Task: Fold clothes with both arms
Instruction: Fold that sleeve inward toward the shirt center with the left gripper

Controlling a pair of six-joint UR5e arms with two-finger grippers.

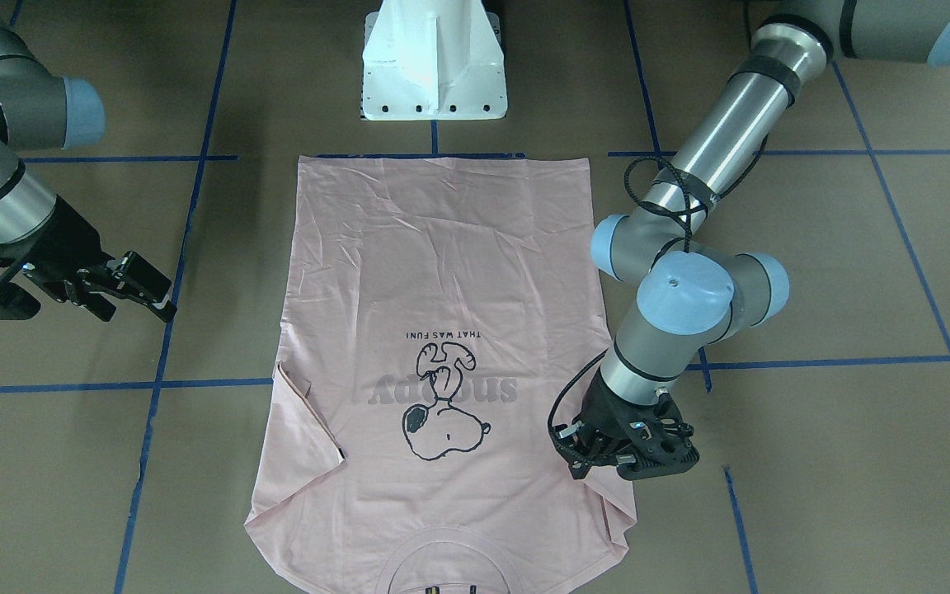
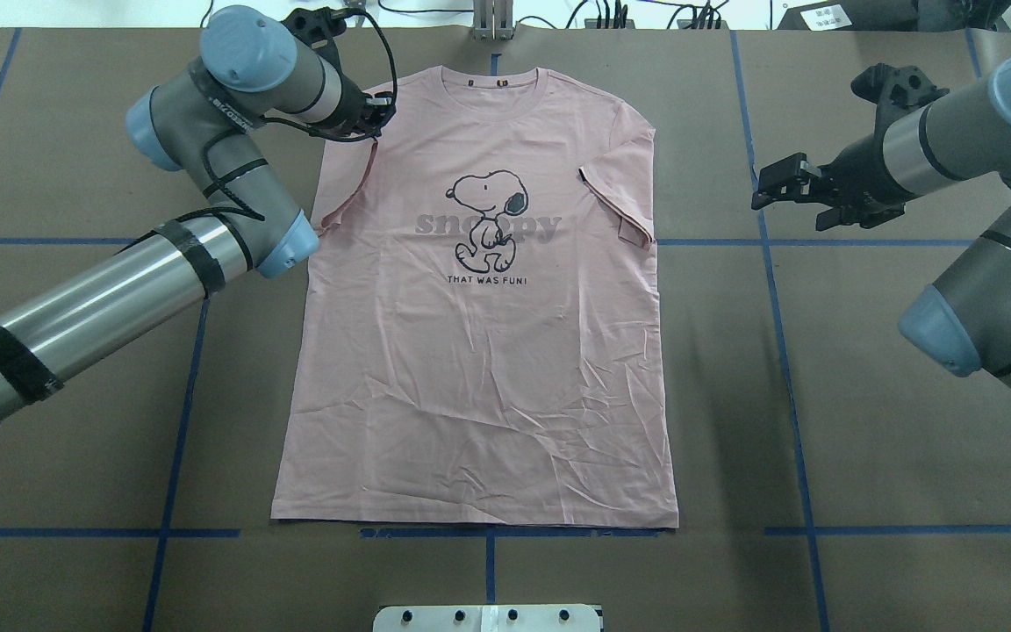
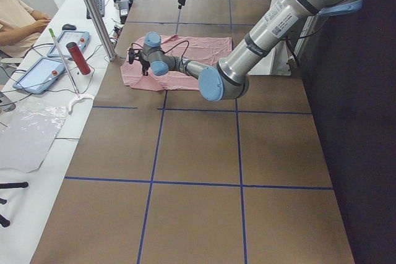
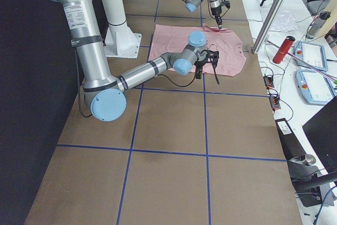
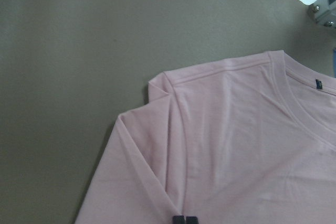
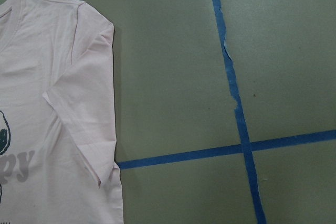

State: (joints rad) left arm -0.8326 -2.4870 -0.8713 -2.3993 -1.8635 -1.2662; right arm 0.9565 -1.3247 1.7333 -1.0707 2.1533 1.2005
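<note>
Left arm (image 2: 111, 294), right arm (image 2: 944, 145): silver-grey tubes, light blue joint caps, black cables.

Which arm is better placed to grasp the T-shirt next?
Probably left. The left gripper is at the shoulder edge of the T-shirt; the right gripper hangs over bare table, apart from it.

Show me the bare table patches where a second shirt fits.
Bare: table between the T-shirt and the right arm; the near squares flanking the white pedestal. Crowded: around the left sleeve, under left claw and left arm, and beside the right claw.
</note>
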